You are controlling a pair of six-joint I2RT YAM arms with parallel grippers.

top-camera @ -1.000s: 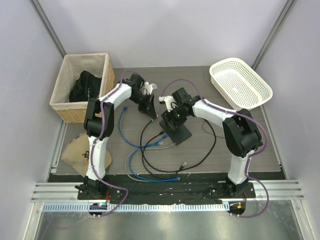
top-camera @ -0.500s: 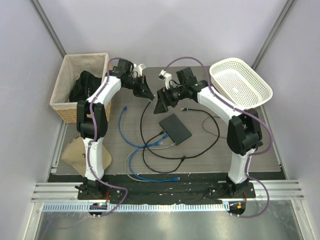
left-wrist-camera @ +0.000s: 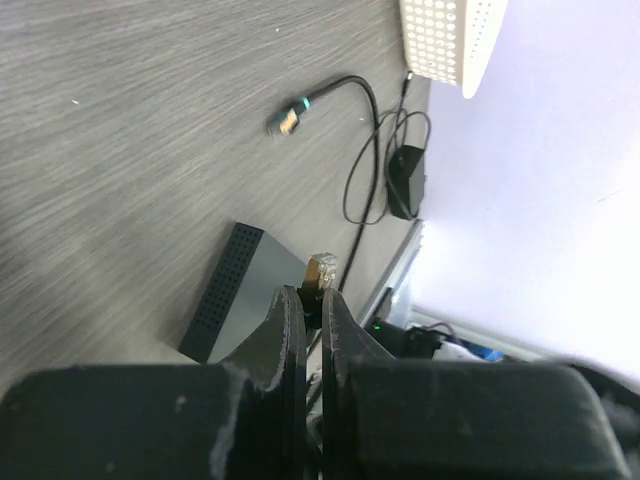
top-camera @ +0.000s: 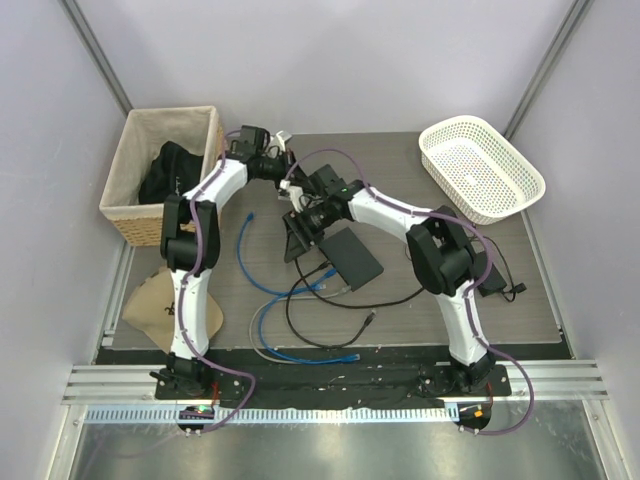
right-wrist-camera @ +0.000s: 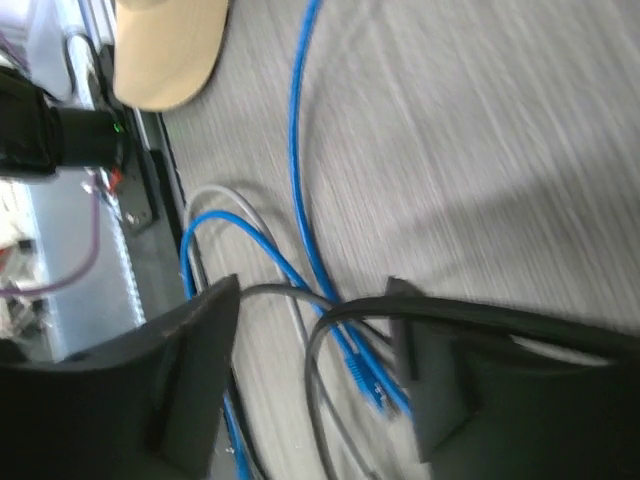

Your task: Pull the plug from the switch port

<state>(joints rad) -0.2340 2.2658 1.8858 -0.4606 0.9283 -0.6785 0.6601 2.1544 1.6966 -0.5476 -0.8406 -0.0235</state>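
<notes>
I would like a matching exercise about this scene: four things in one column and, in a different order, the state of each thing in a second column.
Things
1. left hand
2. switch box
3. white basket
4. wicker basket

States
A. empty
B. holds a dark cloth
C. shut on a plug
D. lies flat on the table

Pairs: 1-C, 2-D, 3-A, 4-B.

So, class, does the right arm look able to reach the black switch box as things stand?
Probably yes. The right gripper is open and hovers close beside the switch box; the box's top is bare, with only plugged-in cables along one edge.
</notes>
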